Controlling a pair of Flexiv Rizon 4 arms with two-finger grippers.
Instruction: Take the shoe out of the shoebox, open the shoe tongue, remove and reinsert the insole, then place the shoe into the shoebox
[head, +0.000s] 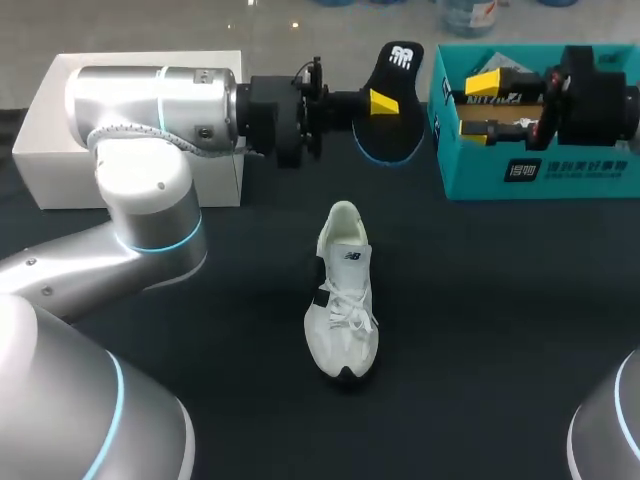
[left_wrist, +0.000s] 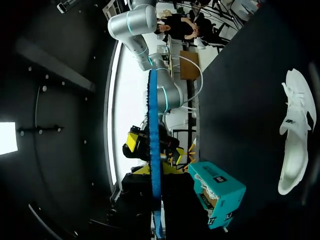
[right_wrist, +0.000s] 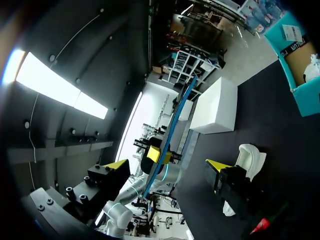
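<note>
The white shoe (head: 343, 290) lies on the black table, toe toward me, apart from both grippers. Above the table's far side, my left gripper (head: 381, 103) is shut on the black insole (head: 400, 65) with its blue edge and holds it up on edge. In the left wrist view the insole (left_wrist: 154, 150) shows edge-on as a blue strip, with the shoe (left_wrist: 295, 130) off to one side. My right gripper (head: 482, 106) stands wide open over the teal shoebox (head: 540, 175), facing the insole. Its yellow tips (right_wrist: 116, 165) flank the insole (right_wrist: 172, 127) at a distance, and its fingers hold nothing.
A white box (head: 60, 150) sits at the far left under my left arm. The teal shoebox (left_wrist: 218, 192) is at the far right and holds packing paper. The bare black table surrounds the shoe on all sides.
</note>
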